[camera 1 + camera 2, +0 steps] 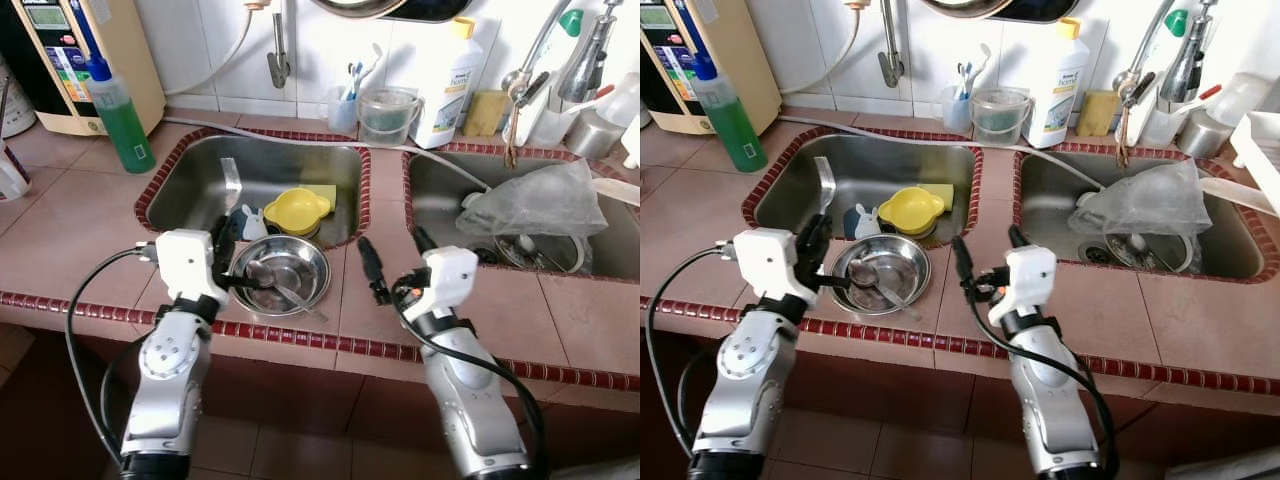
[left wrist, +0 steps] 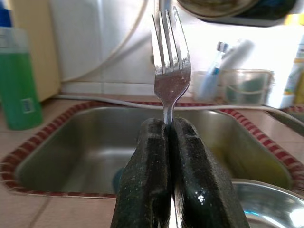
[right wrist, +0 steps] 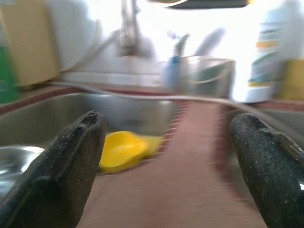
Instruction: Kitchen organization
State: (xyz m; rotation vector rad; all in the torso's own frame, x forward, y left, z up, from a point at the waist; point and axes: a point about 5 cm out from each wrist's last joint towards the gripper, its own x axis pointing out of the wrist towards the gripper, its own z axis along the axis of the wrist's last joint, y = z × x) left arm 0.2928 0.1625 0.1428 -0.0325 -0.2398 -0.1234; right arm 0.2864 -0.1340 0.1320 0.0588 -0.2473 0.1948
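Over the near rim of the left sink [image 1: 150, 190], my left gripper [image 2: 168, 137] pinches a fork [image 2: 170, 61] upright beside the steel bowl [image 1: 285, 268], my right gripper [image 1: 392, 262] hangs spread over the tiles, and I judge the fork wants a home next.

Two sinks [image 1: 190, 190] [image 1: 440, 200], one steel bowl [image 1: 305, 262], one yellow bowl [image 1: 296, 210], one fork [image 2: 170, 61].

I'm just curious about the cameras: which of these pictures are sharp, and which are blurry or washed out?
Both eye views are sharp. Left wrist view: the silver metal fork is crisp, the background soft, the white tiled wall glaring. Right wrist view: blurred throughout, the yellow plastic bowl smeared, bright light overexposing the top.
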